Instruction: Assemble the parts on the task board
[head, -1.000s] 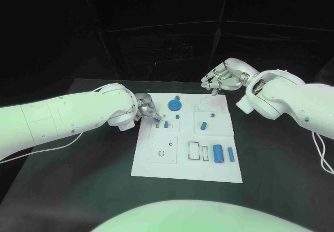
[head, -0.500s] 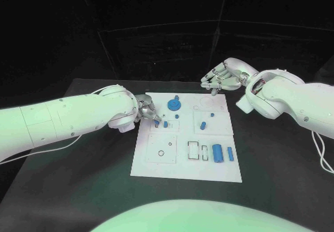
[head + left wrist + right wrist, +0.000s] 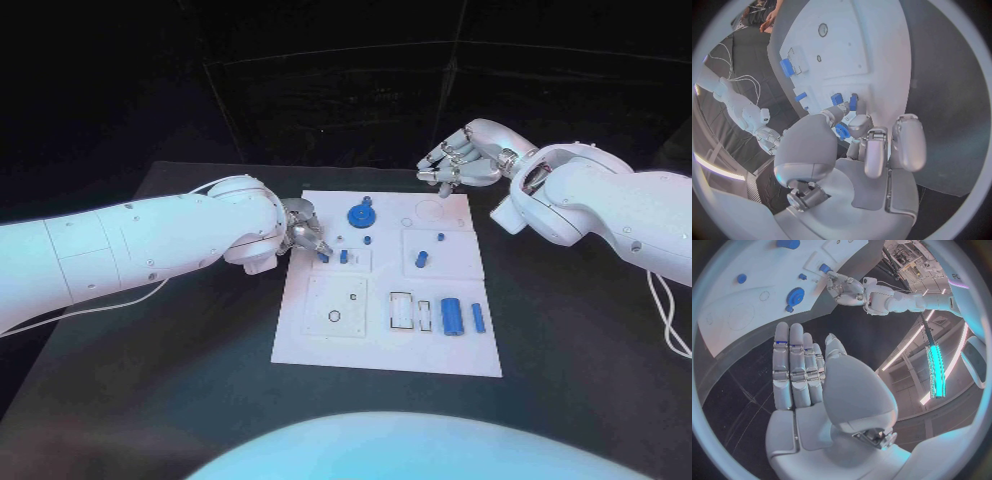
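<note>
left hand (image 3: 302, 228) at task board (image 3: 332, 345) left edge, fingers pinch blue part (image 3: 842, 131); right hand (image 3: 459, 165) beyond far edge, fingers loosely curled, empty

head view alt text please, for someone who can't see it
The left hand reaches over the white task board's left edge at small blue parts. The right hand hovers with curled fingers by the board's far right corner.

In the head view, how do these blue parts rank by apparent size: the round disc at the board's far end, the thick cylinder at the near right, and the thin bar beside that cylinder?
Largest to smallest:
1. round disc
2. thick cylinder
3. thin bar
The disc and cylinder look close in size, and the disc lies farther from the camera, so their order is unsure.
</note>
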